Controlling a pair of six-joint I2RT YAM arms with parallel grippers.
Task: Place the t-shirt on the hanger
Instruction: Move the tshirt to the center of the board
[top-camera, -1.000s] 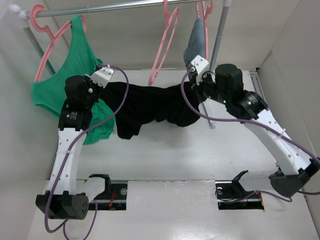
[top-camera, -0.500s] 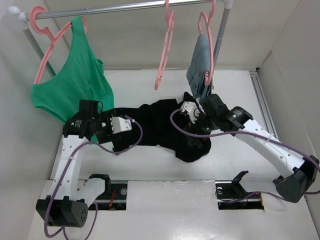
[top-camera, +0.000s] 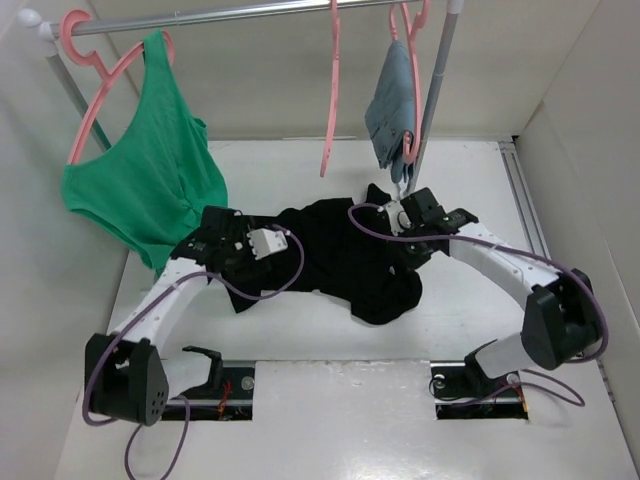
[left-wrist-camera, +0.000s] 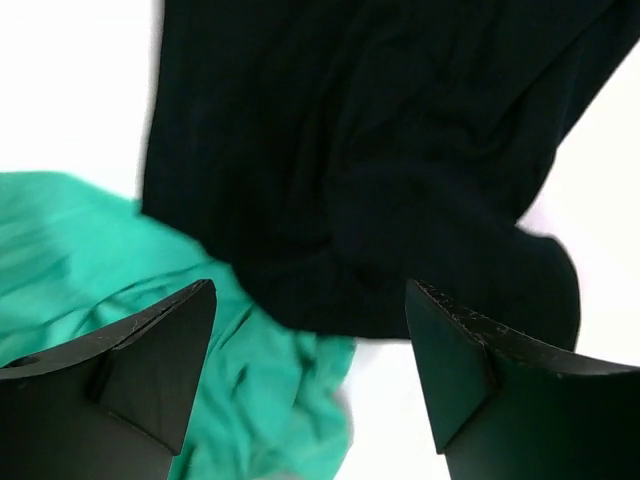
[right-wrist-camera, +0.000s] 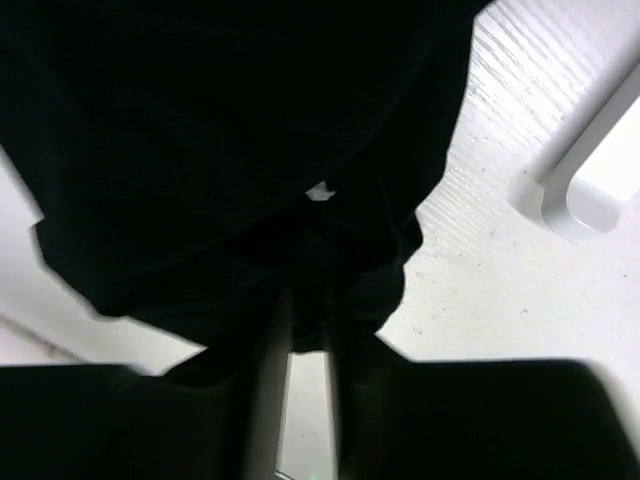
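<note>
Black cloth t-shirt (top-camera: 345, 255) lies crosswise between my splayed-open left gripper (left-wrist-camera: 308, 288) and my near-closed right gripper (right-wrist-camera: 307, 310), whose hold I cannot tell, salmon-pink plastic hanger (top-camera: 333, 100) hanging beyond.

Green top (top-camera: 150, 160) hangs from rail (top-camera: 220, 14), left; grey-blue cloth (top-camera: 388, 105), possibly denim, right. White bench (top-camera: 300, 330) below.

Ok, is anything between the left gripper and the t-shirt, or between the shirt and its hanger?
Nothing blocks the left gripper: it is open over the edge of the t-shirt, but the hem of the green top lies under one finger. The hanger hangs bare on the rail above, with nothing visible between it and the shirt.
</note>
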